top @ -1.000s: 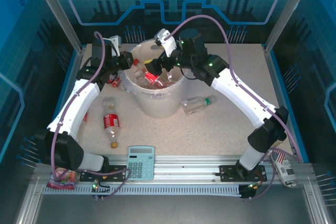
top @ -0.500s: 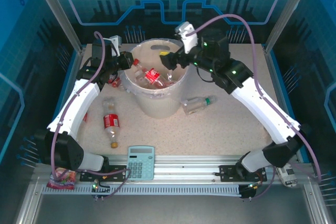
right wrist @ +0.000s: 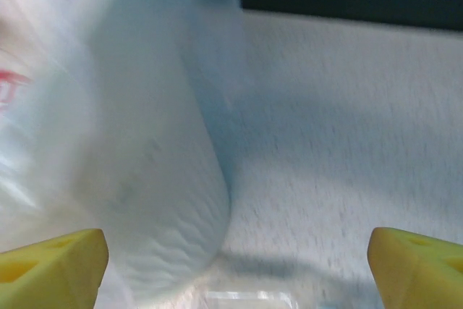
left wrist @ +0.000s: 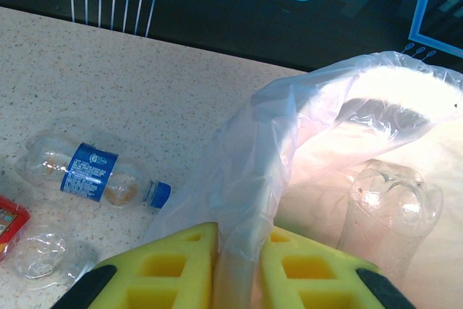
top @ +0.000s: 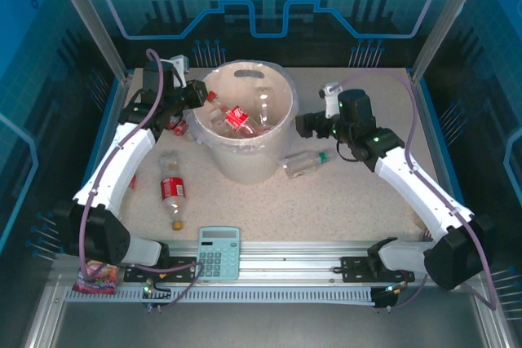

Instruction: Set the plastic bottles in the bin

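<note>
The cream-white bin stands mid-table with a clear bag liner. A red-labelled bottle and a clear one lie inside. My left gripper is shut on the bin's left rim and the liner, its yellow pads pinching the film. My right gripper hangs open and empty just right of the bin wall, above a green-capped bottle. Left of the bin lie a red-labelled bottle, a clear one and a blue-labelled one.
A pale blue calculator lies by the near rail and a pink snack packet at the front left corner. Blue panel walls close in the table. Open tabletop lies right of the green-capped bottle.
My right arm has drawn back from over the bin to its right side and sunk lower, fingers still wide. A red-labelled bottle stays in the bin. The left arm has not moved.
</note>
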Controlling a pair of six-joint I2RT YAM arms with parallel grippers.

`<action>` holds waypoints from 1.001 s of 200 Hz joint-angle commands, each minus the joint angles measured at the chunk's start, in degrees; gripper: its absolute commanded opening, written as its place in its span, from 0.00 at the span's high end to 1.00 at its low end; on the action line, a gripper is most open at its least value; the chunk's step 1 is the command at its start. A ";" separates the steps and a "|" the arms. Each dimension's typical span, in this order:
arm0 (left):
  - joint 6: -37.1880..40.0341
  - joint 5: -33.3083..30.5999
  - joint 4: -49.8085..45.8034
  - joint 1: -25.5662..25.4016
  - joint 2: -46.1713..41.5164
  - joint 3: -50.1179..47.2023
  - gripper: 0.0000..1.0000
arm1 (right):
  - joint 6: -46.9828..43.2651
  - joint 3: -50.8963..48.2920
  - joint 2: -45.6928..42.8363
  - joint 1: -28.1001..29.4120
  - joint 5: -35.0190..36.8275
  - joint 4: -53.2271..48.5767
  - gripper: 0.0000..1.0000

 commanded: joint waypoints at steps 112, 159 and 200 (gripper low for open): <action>1.07 2.16 -3.40 -1.51 2.13 -1.21 0.80 | 48.52 -32.03 -2.33 -7.13 9.80 24.15 0.15; 1.24 1.97 -3.47 -1.53 2.04 -1.30 0.80 | 57.19 -32.58 2.91 -6.64 9.67 28.64 0.16; 1.39 1.72 -3.49 -1.61 2.03 -1.25 0.80 | 59.43 -32.18 8.03 -5.75 9.10 32.62 0.15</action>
